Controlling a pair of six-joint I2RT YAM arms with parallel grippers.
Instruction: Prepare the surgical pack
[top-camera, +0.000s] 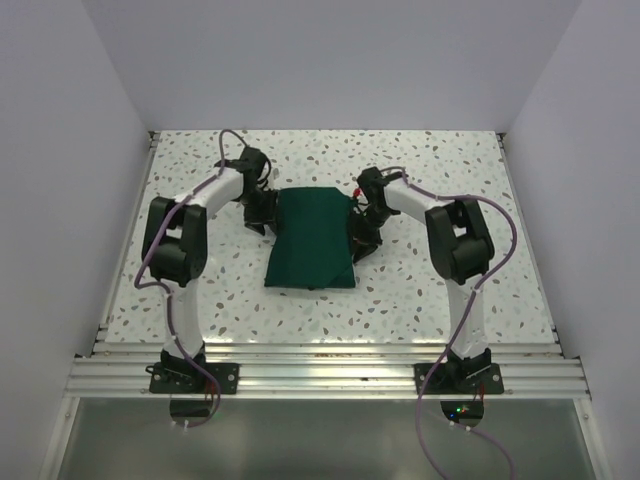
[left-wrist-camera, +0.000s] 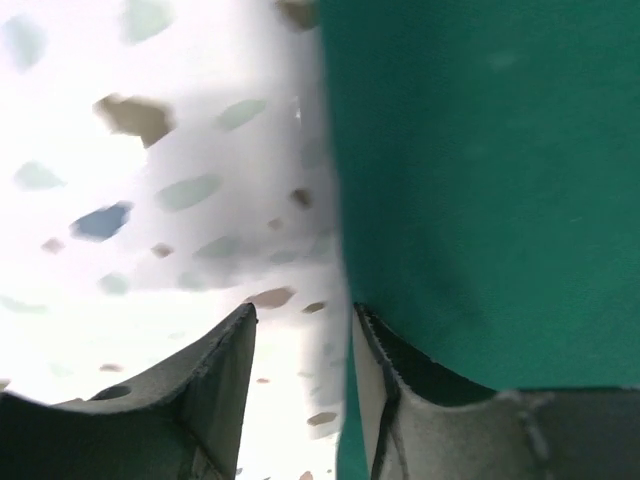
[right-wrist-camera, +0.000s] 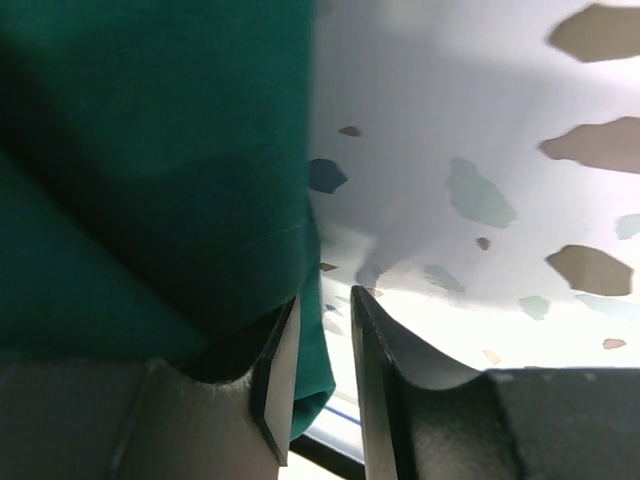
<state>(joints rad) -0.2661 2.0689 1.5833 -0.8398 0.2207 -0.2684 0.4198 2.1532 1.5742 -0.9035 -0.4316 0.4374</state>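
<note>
The surgical pack is laid at the middle of the speckled table as a folded dark green rectangle, slightly wider at its near edge, and is flanked by both arms. No other item of the set is seen on the table.

The left gripper is set against the far left edge of the cloth and the right gripper against its right edge, both low to the table. In the left wrist view the jaws are seen spread, with bare table showing through the gap; one of the fingers is tucked beside and under the hanging cloth edge. In the right wrist view the jaws are parted more narrowly, and a fold of green is caught in the gap against one of the fingers — daylight is seen beside it, so it is not pinched.

The step in hand is judged to be the letting go of the two side edges after a fold. The next move calls for both jaws to be opened and drawn clear of the cloth, leaving it lying — otherwise the fold may be dragged askew.

No brand, label or writing can be read; the cloth is plain.
</note>
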